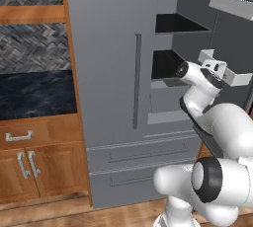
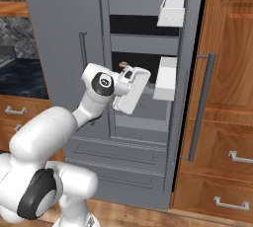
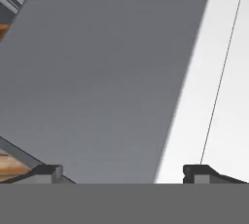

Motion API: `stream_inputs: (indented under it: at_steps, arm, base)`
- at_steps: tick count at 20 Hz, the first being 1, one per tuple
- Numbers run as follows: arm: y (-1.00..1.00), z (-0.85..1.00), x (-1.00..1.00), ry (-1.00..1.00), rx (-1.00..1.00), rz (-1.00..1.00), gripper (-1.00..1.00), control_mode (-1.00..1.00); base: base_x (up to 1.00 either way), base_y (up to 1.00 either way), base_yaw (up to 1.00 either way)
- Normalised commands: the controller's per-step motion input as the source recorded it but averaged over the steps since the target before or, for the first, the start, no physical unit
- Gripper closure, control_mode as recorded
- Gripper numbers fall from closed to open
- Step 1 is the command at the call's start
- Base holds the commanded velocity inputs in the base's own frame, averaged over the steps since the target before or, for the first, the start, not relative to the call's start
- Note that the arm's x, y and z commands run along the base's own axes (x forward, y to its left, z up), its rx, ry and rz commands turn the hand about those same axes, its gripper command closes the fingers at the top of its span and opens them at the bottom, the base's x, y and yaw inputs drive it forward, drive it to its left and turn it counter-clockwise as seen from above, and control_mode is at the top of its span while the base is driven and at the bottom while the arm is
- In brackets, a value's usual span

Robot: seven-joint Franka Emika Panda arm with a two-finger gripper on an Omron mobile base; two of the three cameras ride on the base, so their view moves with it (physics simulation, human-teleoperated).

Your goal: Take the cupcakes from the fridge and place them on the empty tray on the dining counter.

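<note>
The fridge (image 1: 113, 88) stands with its right door swung open and its left door shut. The gripper (image 3: 121, 172) sits inside the opening, fingers (image 3: 48, 172) spread wide and grasping nothing, facing the open door's grey inner face. In the right base view a cupcake (image 2: 123, 64) peeks over the hand at 12 o'clock, on a black shelf (image 1: 178, 23). White bins (image 2: 165, 78) hang on the open door.

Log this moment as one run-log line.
stage: reaching into fridge | right door: open | gripper: jaws open, empty | cupcake: on shelf, not grasped
</note>
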Motion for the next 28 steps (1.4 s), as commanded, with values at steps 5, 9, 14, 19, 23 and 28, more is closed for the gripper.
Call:
stream_inputs:
  at_steps: [5,9,14,19,23,28]
  arm:
    - [-0.24,0.0,-0.54,-0.12,0.06,-0.02,-1.0,-1.0]
    - [0.32,0.2,-0.62,-0.36,0.07,0.0,-1.0,-1.0]
    - [0.91,0.3,-0.38,-0.37,0.08,-0.02,-1.0,-1.0]
    - [1.0,0.18,-0.3,-0.54,0.14,-0.19,-1.0,-1.0]
    - [0.98,0.37,-0.41,-0.51,0.36,-0.23,-1.0,-1.0]
    - [0.79,0.52,-0.48,-0.19,0.55,-0.08,-1.0,-1.0]
  base:
    - [0.0,0.0,0.0]
    - [0.0,0.0,0.0]
    - [0.0,0.0,0.0]
    - [0.0,0.0,0.0]
    - [0.0,0.0,0.0]
    - [0.0,0.0,0.0]
